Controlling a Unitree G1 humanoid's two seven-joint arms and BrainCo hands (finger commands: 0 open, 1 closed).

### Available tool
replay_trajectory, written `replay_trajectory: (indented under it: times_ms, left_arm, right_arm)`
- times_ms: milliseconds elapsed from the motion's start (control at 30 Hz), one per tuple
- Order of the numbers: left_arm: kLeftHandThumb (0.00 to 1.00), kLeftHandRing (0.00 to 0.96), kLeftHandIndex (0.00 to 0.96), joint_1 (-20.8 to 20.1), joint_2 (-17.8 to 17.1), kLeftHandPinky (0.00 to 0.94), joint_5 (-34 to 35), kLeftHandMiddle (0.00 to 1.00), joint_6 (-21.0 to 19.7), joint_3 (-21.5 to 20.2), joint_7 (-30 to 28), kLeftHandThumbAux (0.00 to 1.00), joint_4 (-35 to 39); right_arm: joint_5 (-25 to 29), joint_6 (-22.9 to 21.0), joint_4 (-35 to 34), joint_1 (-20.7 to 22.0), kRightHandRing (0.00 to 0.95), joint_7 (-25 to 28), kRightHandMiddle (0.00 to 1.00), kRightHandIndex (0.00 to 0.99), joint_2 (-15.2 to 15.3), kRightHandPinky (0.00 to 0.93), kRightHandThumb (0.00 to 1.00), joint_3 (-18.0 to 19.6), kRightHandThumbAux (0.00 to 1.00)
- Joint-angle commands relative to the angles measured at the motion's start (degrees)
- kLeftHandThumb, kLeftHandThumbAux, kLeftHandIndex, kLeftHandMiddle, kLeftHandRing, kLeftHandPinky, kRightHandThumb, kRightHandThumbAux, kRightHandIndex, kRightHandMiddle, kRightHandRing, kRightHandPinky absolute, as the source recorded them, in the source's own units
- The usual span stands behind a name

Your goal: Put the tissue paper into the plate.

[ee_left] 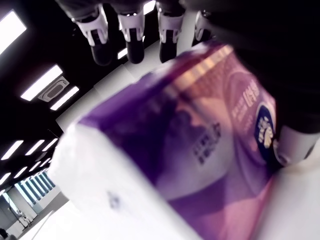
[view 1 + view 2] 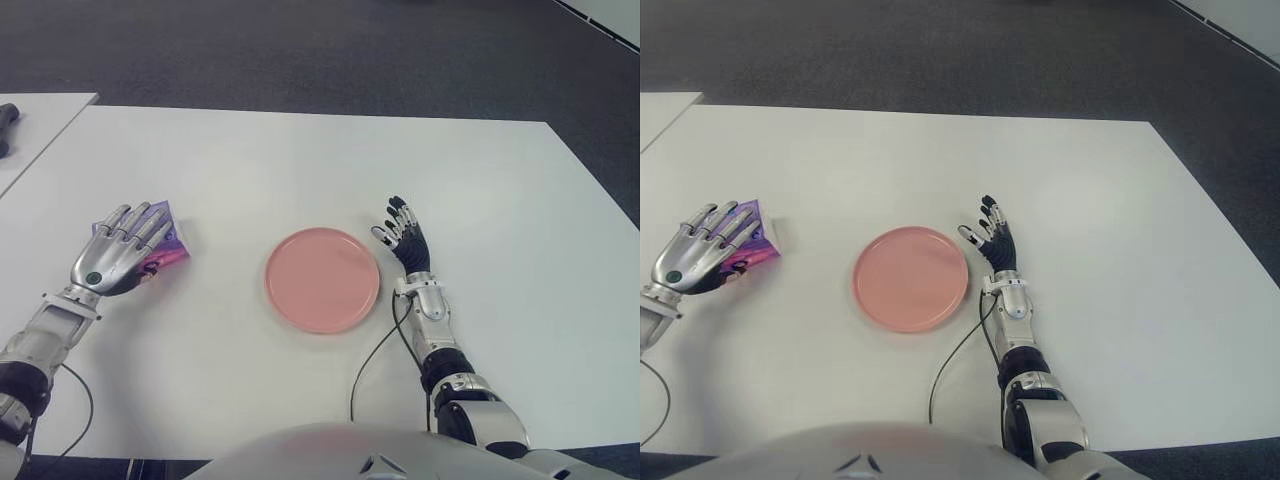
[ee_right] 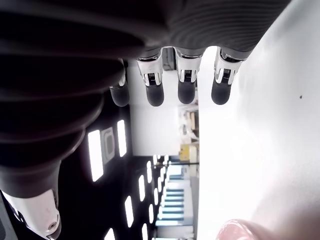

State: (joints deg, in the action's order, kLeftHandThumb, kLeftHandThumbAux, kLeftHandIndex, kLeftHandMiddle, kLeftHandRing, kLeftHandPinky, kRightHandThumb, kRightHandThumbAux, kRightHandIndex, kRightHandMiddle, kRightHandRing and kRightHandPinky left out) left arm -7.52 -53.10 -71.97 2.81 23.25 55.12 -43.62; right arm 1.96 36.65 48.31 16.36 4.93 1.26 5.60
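The left hand [image 2: 120, 250] covers most of the tissue pack [image 2: 167, 243], leaving only a purple and pink edge visible past the fingers. In the left wrist view the printing on the pack is too blurred to read. Whether the fingers actually clamp the pack cannot be told. A dark object [image 2: 6, 124] on the neighbouring surface [image 2: 45, 110] is cut off by the picture's edge.
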Motion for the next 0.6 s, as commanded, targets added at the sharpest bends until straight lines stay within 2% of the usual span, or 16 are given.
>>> replay_trajectory:
  times_ms: [33,600]
  left_arm:
    - [0.292,0.025,0.086,-0.7,1.1,0.0,1.0,0.074,-0.4,2.1,1.0,0.566,-3.2]
    - [0.315,0.021,0.091,-2.8,2.9,0.0,4.7,0.063,-1.4,5.0,5.1,0.541,-9.1]
  right_arm:
    - [0.6,-3.5,2.5,-3.9,0.018,0.3,0.019,0.017,0.3,0.06,0.118,0.5,0.674]
    - [1.2,-3.7,2.3,-4.0,0.018,0.9,0.019,0.017,0.8,0.06,0.118,0.6,0.674]
